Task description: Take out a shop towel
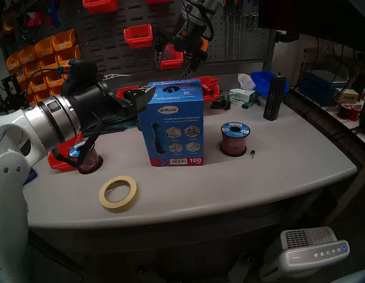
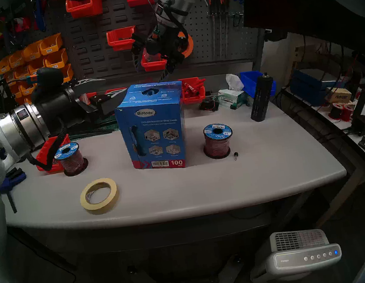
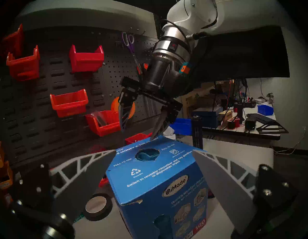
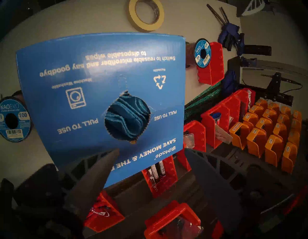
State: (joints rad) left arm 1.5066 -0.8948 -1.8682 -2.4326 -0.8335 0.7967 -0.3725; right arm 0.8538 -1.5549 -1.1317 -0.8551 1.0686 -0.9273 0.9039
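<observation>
The bright blue folded microfiber shop towel [image 4: 127,117] sits bunched inside the round dispensing hole in the top of the upright blue cardboard carton [image 1: 175,127], reachable only from above. The right gripper [image 3: 141,123] hangs over the carton's rear edge, angled downward, fingers spread and empty. The left gripper [image 3: 153,160] reaches in level, fingers apart, flanking the carton's upper corner, apparently to steady it.

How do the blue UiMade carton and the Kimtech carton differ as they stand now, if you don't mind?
The blue UiMade carton stands tall near mid-table; the Kimtech carton is low, green-and-white, and sits further back to the right. A white tissue sticks up out of the Kimtech carton, while the shop towel is still folded inside the round top hole of the UiMade carton. Both dispense from the top.
</observation>
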